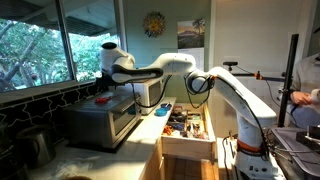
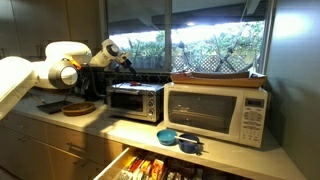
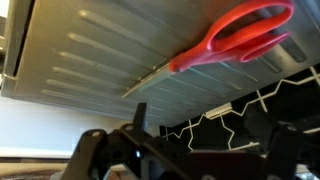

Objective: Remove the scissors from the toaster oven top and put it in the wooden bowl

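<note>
The scissors [image 3: 240, 32] have red handles and lie flat on the ribbed top of the silver toaster oven [image 3: 90, 55], blades pointing away from the handles. In an exterior view they show as a red patch [image 1: 103, 98] on the toaster oven [image 1: 105, 120]. My gripper [image 3: 200, 140] hovers above the oven top, short of the scissors, with its fingers spread and nothing between them. It is also seen in both exterior views [image 1: 108, 80] [image 2: 124, 60]. A brown wooden bowl [image 2: 76, 107] sits on the counter beside the toaster oven [image 2: 135, 101].
A white microwave [image 2: 215, 112] stands next to the toaster oven. Two blue bowls [image 2: 178, 139] sit on the counter in front. A drawer full of items stands open below the counter [image 1: 185, 126] [image 2: 150, 166]. Windows are behind the ovens.
</note>
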Controlling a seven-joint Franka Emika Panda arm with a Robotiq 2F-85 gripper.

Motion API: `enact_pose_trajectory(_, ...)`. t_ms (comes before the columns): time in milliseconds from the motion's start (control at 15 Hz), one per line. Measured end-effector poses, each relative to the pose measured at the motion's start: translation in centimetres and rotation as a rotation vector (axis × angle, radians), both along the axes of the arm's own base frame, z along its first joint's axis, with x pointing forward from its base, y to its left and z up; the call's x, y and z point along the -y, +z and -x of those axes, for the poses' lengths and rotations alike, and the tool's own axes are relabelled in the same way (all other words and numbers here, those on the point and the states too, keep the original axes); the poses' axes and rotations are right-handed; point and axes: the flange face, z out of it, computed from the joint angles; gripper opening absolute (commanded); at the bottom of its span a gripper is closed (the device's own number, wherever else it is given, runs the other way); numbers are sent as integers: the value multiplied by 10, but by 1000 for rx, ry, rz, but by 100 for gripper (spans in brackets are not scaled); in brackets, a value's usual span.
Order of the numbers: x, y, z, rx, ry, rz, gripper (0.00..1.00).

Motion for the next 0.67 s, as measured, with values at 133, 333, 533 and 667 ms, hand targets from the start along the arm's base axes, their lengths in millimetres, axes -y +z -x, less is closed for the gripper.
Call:
enact_pose_trajectory(133, 3, -8, 2, -81, 30, 51, 100)
enact_pose_trajectory(333, 5, -16, 6, -171, 55, 102, 100)
enact_pose_trajectory(533, 2, -22, 6, -204, 80, 118, 100)
enact_pose_trajectory(667, -4, -26, 6, -220, 106, 115, 100)
